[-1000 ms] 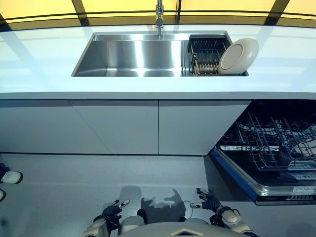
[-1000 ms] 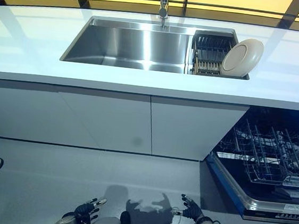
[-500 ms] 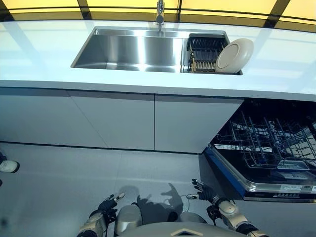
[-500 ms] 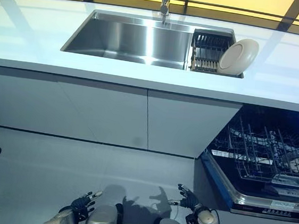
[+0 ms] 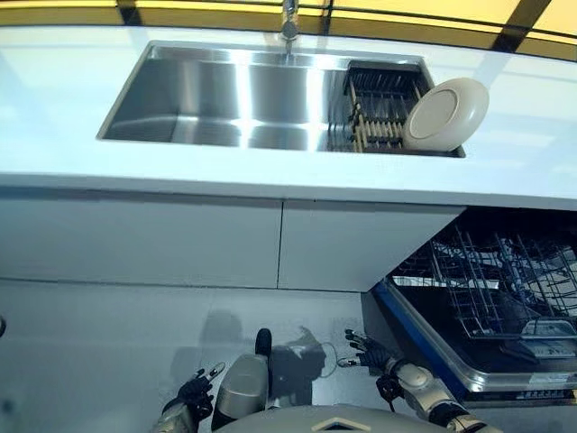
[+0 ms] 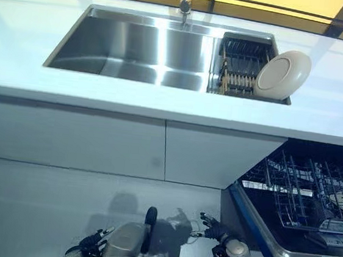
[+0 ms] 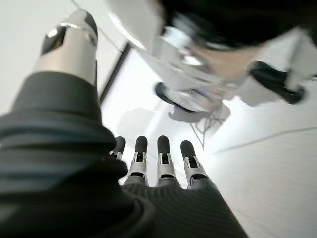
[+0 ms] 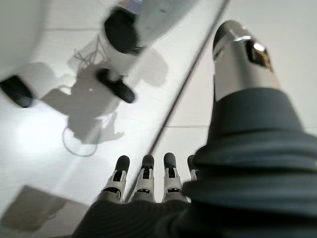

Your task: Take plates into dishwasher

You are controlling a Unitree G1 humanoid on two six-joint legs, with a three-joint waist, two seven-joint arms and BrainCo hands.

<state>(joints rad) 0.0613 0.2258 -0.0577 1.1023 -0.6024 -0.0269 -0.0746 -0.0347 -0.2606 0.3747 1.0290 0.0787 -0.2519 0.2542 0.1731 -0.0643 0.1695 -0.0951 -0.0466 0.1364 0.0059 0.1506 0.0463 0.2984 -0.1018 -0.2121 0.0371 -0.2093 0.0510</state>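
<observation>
Nearest you, the left hand (image 5: 194,394) and right hand (image 5: 371,347) hang low over the grey floor (image 5: 108,352), both with fingers straight and relaxed, holding nothing. Beyond the right hand, the open dishwasher (image 5: 433,347) shows its wire rack (image 5: 505,280) pulled out under the white counter (image 5: 270,176), beside the closed cabinet doors (image 5: 180,239). Farther back, the cream plate (image 5: 445,114) stands tilted on edge against the dark dish rack (image 5: 377,104) at the right end of the steel sink (image 5: 225,99), the faucet (image 5: 289,23) behind it.

Cream plate (image 5: 445,115), steel-grey sink (image 5: 225,90), black rack (image 5: 379,108), white counter (image 5: 270,176).
</observation>
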